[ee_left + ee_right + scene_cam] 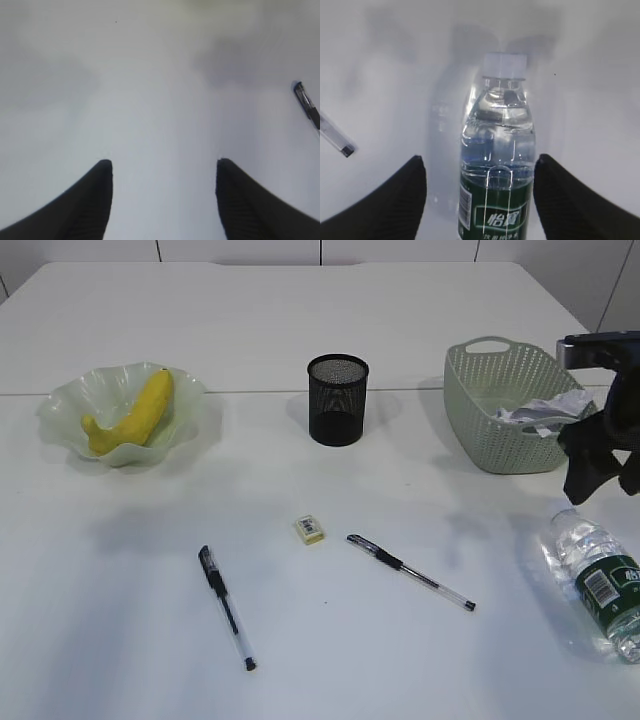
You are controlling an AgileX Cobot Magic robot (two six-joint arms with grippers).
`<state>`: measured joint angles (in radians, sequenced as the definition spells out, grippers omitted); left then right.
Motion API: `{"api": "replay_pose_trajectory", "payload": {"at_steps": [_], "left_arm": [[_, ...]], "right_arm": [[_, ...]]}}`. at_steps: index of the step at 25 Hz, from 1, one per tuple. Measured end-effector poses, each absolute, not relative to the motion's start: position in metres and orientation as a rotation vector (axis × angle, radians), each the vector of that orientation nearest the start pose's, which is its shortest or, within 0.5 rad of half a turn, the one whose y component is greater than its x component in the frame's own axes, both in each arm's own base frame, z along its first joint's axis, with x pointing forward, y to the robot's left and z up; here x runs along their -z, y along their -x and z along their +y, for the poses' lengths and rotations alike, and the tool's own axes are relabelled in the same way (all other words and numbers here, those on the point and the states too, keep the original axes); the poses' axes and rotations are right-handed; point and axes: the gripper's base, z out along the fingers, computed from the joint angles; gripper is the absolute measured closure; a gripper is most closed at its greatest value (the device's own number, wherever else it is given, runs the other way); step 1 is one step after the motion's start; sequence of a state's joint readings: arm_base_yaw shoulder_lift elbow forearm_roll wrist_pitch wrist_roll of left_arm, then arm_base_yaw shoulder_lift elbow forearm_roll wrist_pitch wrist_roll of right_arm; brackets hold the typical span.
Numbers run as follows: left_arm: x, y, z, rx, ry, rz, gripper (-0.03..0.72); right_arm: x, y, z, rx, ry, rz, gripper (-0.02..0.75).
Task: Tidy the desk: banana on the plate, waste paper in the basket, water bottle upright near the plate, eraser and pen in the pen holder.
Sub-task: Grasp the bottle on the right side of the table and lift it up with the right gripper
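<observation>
From the exterior view we see the whole white desk [300, 320]: a yellow banana [135, 415] lies in a wavy pale-green glass plate [60, 405] at the left, a black wire-mesh pen holder [338, 400] stands upright in the middle, and a sage-green woven plastic basket [480, 390] at the right holds crumpled white waste paper [545, 410]. Nearer us lie a small yellow eraser [310, 529] and two clear-barrelled black pens, one left [227, 607] and one right [410, 572] of it, all apart from each other. A clear plastic water bottle with a green label [597, 580] lies on its side near the right edge, below the black right arm [600, 440]. The far left of the desk front stands bare.

In the left wrist view, the left gripper [164, 172] hangs with its ribbed black fingers [95, 200] spread wide over bare desk, holding nothing; a pen tip shows at the right edge.

In the right wrist view, the right gripper [480, 170] is spread open, its fingers on either side of the lying bottle without touching it, white cap pointing away.
</observation>
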<state>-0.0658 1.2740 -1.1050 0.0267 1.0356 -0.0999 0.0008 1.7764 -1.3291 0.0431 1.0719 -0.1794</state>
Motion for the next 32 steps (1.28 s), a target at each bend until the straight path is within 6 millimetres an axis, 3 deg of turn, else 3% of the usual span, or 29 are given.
{"api": "replay_pose_trajectory", "payload": {"at_steps": [7,23,32], "left_arm": [[-0.323,-0.244,-0.014,0.014,0.035,2.705,0.138],[-0.323,-0.243,-0.014,0.008,0.034,2.719,0.131],[-0.323,-0.242,-0.013,-0.008,0.030,2.724,0.130]], "right_arm": [[-0.214,-0.362,0.001,0.007,0.240,3.006,0.235],[-0.182,-0.399,0.000,0.027,0.237,2.996,0.234],[-0.155,-0.403,-0.002,0.042,0.250,3.066,0.234]]}}
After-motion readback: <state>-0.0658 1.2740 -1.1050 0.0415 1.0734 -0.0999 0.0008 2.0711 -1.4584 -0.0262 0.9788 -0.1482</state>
